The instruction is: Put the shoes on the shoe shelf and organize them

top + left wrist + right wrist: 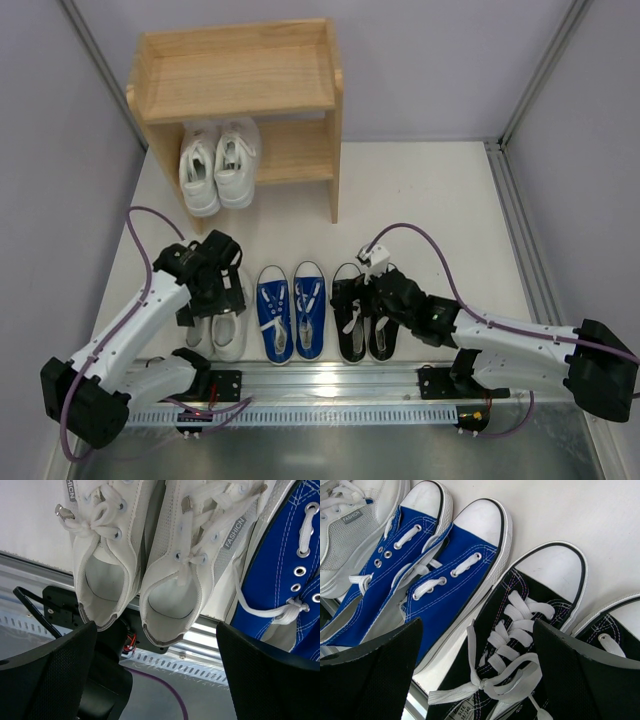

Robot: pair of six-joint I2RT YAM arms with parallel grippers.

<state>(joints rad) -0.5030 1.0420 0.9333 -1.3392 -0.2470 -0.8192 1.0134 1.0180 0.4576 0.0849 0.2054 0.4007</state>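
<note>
The wooden shoe shelf stands at the back; its top tier is bare and one white pair sits on the lower tier. Near the front, a second white pair, a blue pair and a black pair stand in a row, toes toward the shelf. My left gripper hovers open and empty over the front white pair, near the heels. My right gripper is open and empty over the left black shoe, one finger on each side of its laces. The blue pair lies beside it.
A metal rail with the arm bases runs along the near edge, close behind the shoes' heels. Purple cables loop off both arms. Grey walls and a frame post close in the sides. The right half of the shelf's lower tier holds nothing.
</note>
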